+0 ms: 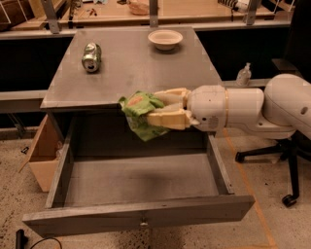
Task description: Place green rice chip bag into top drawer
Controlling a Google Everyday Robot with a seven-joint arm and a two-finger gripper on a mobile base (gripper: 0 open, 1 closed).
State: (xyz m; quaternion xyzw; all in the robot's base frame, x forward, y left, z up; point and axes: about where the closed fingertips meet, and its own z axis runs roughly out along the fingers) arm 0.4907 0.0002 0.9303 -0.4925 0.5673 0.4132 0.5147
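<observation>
A: Where is the pincer?

B: Off the desk's front edge, reaching in from the right on a thick white arm. Its two tan fingers are pinching the green rice chip bag between them.

A: So the bag is in the air?

B: Yes, it hangs crumpled just in front of the desk edge, above the back part of the top drawer. It does not touch the drawer floor.

A: And the drawer?

B: Pulled wide out, grey wood with a bare bottom and a small metal knob in the middle of its front panel.

A: What sits on the desk?

B: The top is flat, dull grey and a little scuffed. A soda can lies on its side near the back left, and a pale bowl stands at the back, well apart from the can.

A: The room around it?

B: A speckled floor with an orange line running across it on the right. A cardboard box leans beside the desk on the left, and an office chair base stands on the right. A pump bottle sits on a ledge behind the arm, and a wooden workbench runs along the back.
</observation>
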